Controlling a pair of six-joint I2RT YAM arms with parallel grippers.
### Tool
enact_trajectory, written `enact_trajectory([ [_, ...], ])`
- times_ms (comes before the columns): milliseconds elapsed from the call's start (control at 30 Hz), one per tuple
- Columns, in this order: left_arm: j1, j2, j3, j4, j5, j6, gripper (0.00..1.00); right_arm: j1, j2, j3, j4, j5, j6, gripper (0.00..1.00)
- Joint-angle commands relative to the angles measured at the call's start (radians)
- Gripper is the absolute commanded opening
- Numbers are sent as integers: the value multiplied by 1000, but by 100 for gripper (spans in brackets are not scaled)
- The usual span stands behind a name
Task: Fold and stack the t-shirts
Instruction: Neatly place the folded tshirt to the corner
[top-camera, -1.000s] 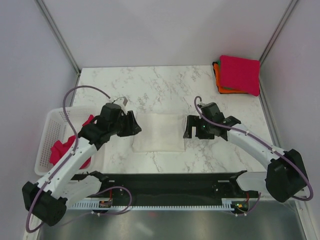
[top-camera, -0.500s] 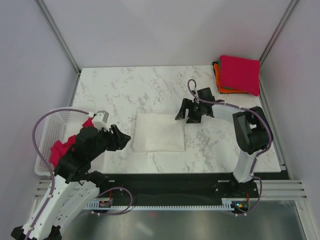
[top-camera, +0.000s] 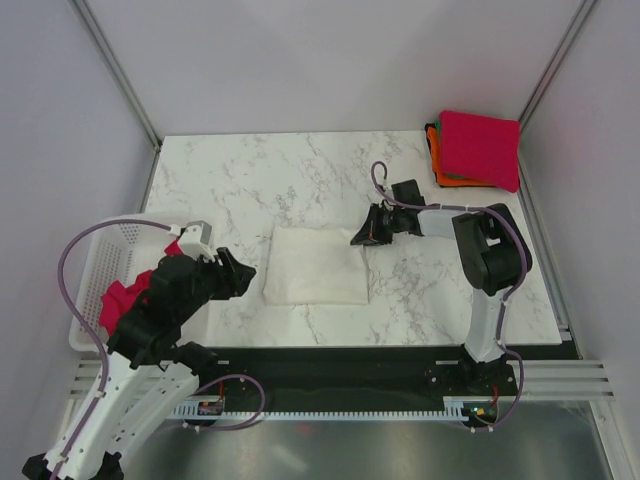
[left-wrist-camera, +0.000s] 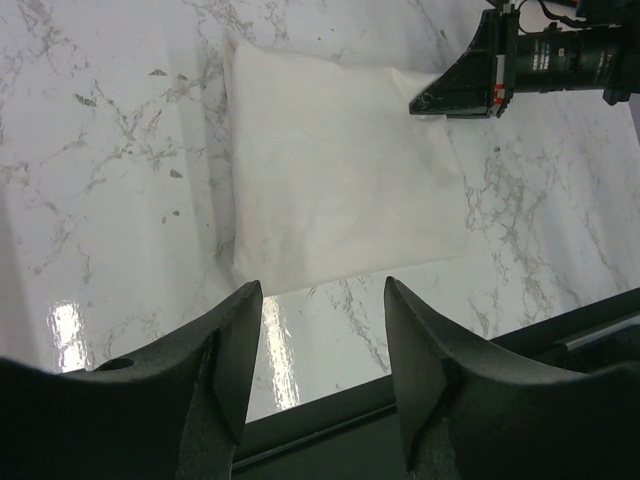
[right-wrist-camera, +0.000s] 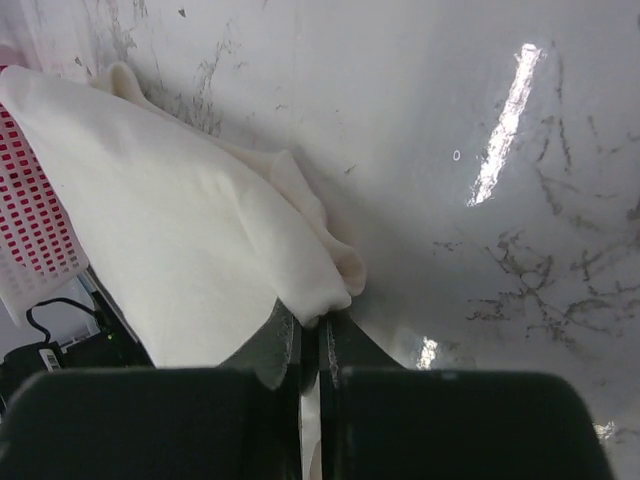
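Now, with the right gripper (top-camera: 361, 238) pinched shut on the far corner of the folded white t-shirt (top-camera: 315, 265) (left gripper (top-camera: 238, 275) open, empty), lift slowly so its layers hold together.

Both arms are built of white shell links and bulky black joint housings: the left arm (top-camera: 120, 410) and the right arm (top-camera: 487, 325). A thin lilac cable (top-camera: 135, 220) loops along the left one, and a similar cable (top-camera: 378, 176) curls at the right wrist. The left pincer (left-wrist-camera: 320, 370) has two matte black, wedge-shaped fingers (left-wrist-camera: 225, 360). The right pincer (right-wrist-camera: 320, 332) is black too, with a small red mark (left-wrist-camera: 497, 92) on its side. The bases stand on a black rail (top-camera: 330, 368).
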Motion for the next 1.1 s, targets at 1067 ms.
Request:
enact_trajectory([
  [1067,103,-113,13,-29,-165,-20,60,-124,-79,1158,-805,806,-598,0],
])
